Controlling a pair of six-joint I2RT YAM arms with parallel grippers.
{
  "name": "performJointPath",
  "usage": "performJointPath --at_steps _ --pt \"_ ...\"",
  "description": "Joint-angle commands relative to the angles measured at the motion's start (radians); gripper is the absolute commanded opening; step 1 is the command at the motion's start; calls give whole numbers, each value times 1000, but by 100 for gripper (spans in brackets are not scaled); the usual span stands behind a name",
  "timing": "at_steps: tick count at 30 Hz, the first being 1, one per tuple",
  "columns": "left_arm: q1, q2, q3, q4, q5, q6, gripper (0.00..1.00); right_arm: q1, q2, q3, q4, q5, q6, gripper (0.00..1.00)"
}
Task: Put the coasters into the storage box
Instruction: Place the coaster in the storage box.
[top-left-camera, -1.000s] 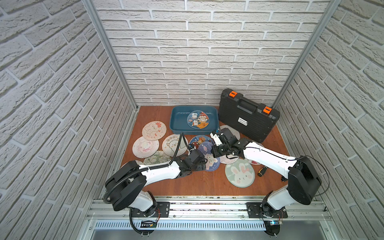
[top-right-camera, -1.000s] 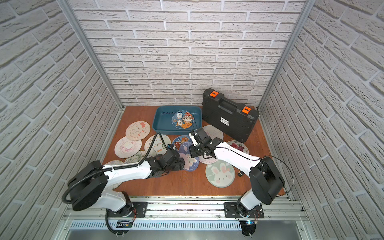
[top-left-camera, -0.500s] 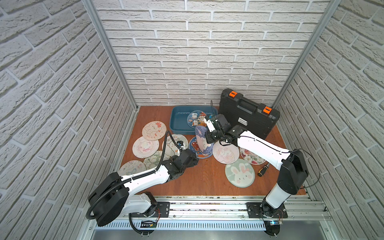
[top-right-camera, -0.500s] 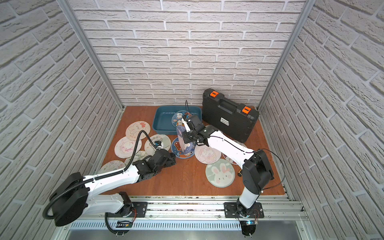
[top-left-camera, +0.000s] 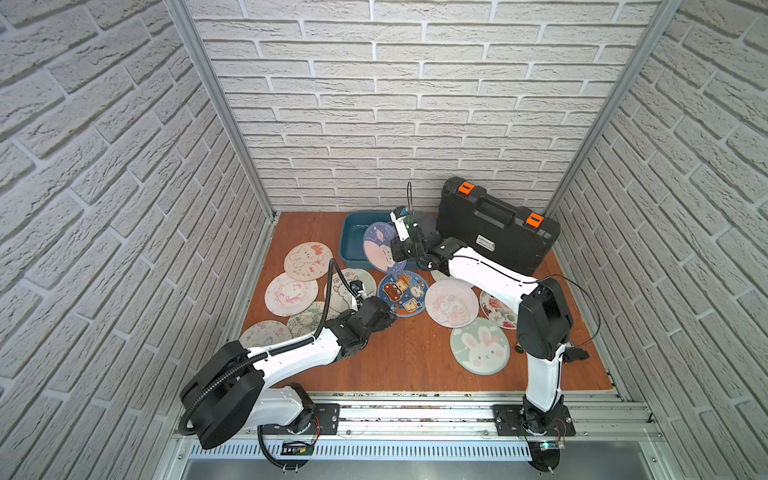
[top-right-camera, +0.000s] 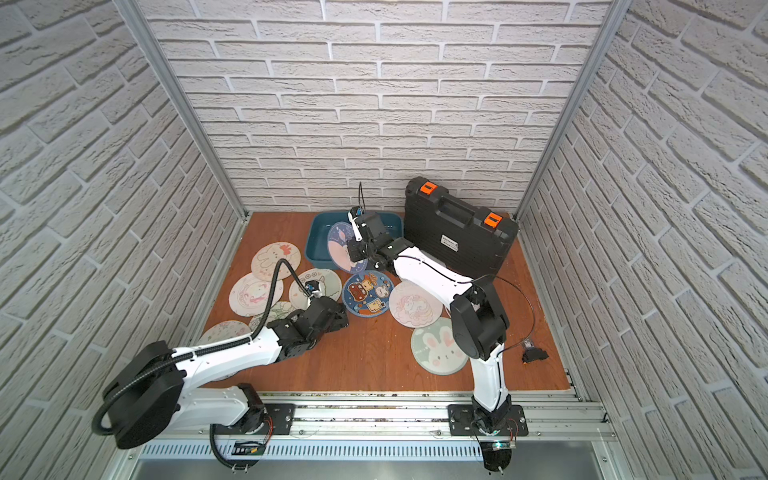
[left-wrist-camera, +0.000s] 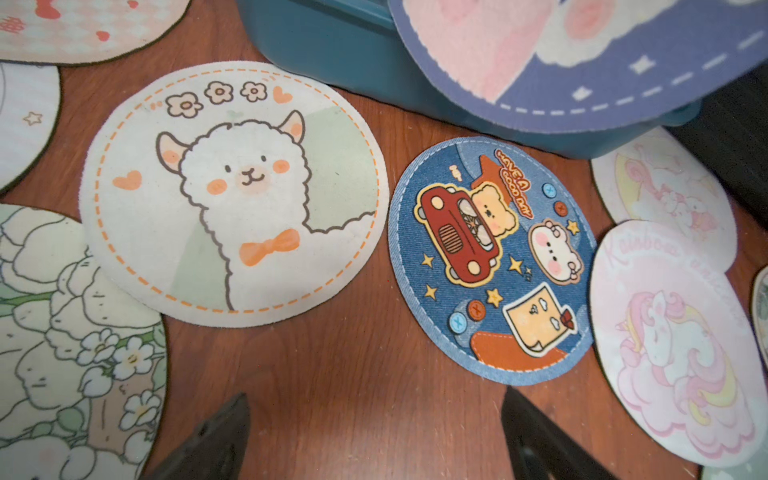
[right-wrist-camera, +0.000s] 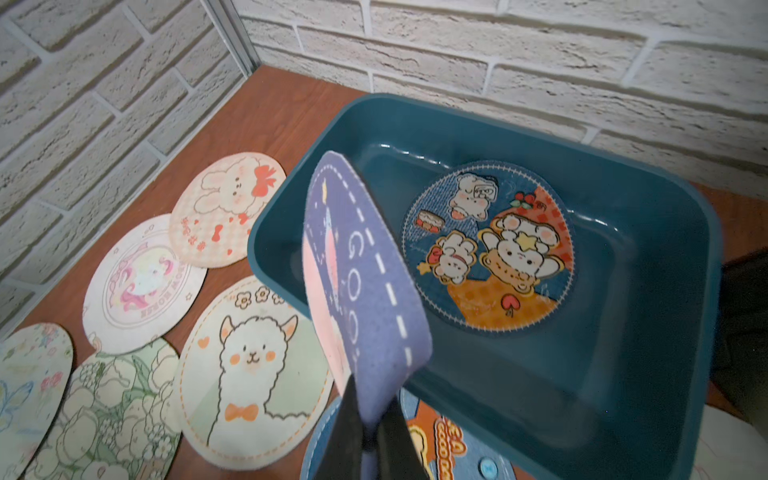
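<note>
**Table.** The brown wooden table (top-left-camera: 407, 357) carries everything below, and my two arms reach in over it from its near edge.

**Black case.** A ribbed black case (top-left-camera: 494, 232) with orange latches stands at the far right, just beside the storage box.

**Storage box.** The teal storage box (right-wrist-camera: 519, 133) sits at the far middle of the table, against the brick wall. One denim-blue coaster with bears (right-wrist-camera: 490, 249) lies flat on its floor.

**Coasters on the table.** The others lie flat in front of the box and to its left:
- the green rabbit coaster (top-left-camera: 480, 345) is nearest the front edge, on the right;
- the pink unicorn coaster (top-left-camera: 451, 302) is beside it and overlaps a pale pink-and-yellow coaster (top-left-camera: 496, 309);
- the blue red-car coaster (left-wrist-camera: 490, 257) lies just in front of the box;
- the alpaca coaster (left-wrist-camera: 232, 195) rests partly on the floral coaster (left-wrist-camera: 62, 345);
- the red-bow rabbit coaster (top-left-camera: 307, 261) lies left of the box.

**Purple coaster.** The purple coaster (right-wrist-camera: 365, 291) stands tilted on edge over the box's near rim, clear of the table.

**Right pincer.** My right pincer (right-wrist-camera: 370, 415) is clamped tight on the purple coaster's lower edge.

**Left pincer.** My left pincer (left-wrist-camera: 376, 397) is spread wide with nothing in it. It sits low over bare wood, just short of the red-car coaster.
</note>
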Motion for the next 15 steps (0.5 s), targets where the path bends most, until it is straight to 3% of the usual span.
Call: performJointPath --at_steps 1,7,15 --pt "10 2 -13 45 -27 22 94 -17 59 56 148 7 15 6" --pt "20 -24 -35 53 -44 22 94 -43 173 141 239 -19 70 6" --pt "54 -84 -73 46 -57 24 94 -65 313 285 208 25 64 6"
